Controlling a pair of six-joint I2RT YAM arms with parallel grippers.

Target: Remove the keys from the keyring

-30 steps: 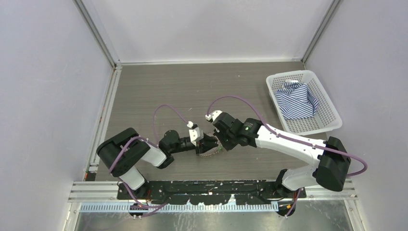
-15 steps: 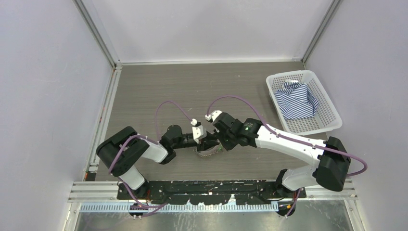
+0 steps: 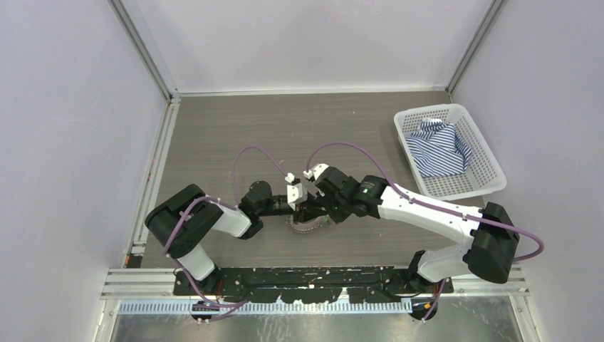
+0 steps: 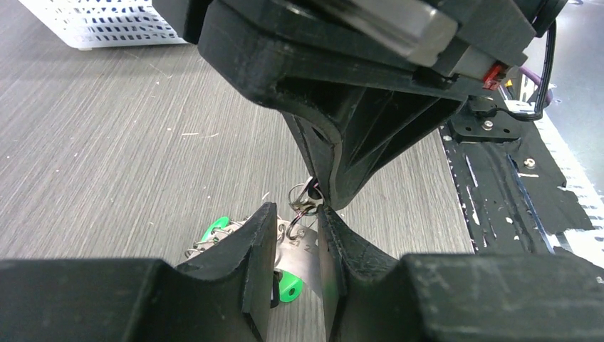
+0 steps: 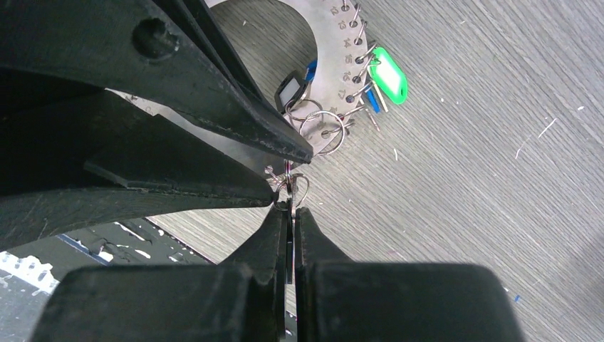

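The jaws of the right gripper [image 5: 288, 208] are pinched shut on a small wire ring [image 5: 299, 187] at their tips. The jaws of the left gripper [image 4: 295, 222] are held narrowly apart around that ring. The keyring [image 5: 335, 43] and keys [image 5: 388, 75] are seen on the worktop [image 5: 498, 142] just beyond the right jaws.

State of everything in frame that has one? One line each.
Left gripper: open, astride a small wire ring.
Right gripper: shut on the small wire ring.
Silvery-grey toothed metal keyring: lying flat.
Green- and blue-headed metal keys: attached to the keyring.
White plastic basket: upright, holding a crumpled striped shirt.
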